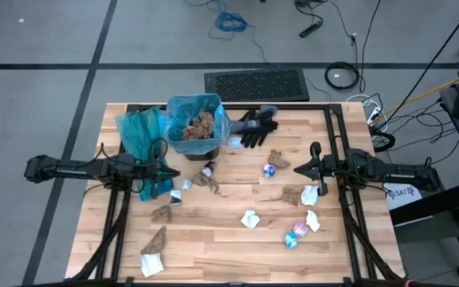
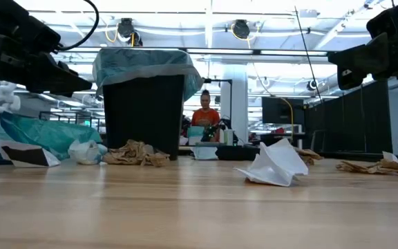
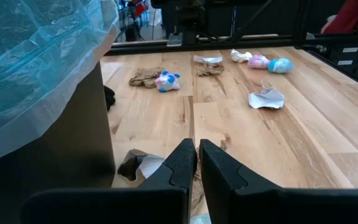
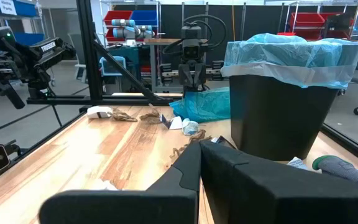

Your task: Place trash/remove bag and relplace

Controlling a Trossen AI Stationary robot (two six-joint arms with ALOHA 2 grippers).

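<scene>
**benchwatcher:** Big open lab, grey floor with cables lying around, and a wooden bench (image 1: 213, 223) in the middle with an arm on each side. The black bin (image 1: 195, 131) sits at the far edge with a blue bag (image 2: 146, 63) lining it, and there's already some brown paper inside. So the robot looks partway through the pick-up part, no more than that.

**scrapheap42:** Yeah, plenty left. The trash (image 1: 249, 218) is scattered all over the bench: white scraps, brown ones, a couple of shiny blue-pink wrappers (image 1: 296, 233) toward the right side, a few bits lying right by the bin's foot. What are the arms doing?

**benchwatcher:** Nothing much. Left gripper (image 3: 197, 163) hangs just beside the bin, fingers nearly pinched together with nothing between them. Right gripper (image 4: 200, 160) is over the right half of the bench, fingers fully closed, empty too.

**scrapheap42:** And the bag swap?

**benchwatcher:** Not started, as far as the views show. The liner's on the bin, and a loose blue bag (image 1: 140, 131) is heaped beside it, probably the spare. Black gloves (image 1: 255, 126) on the other side aren't trash.
</scene>
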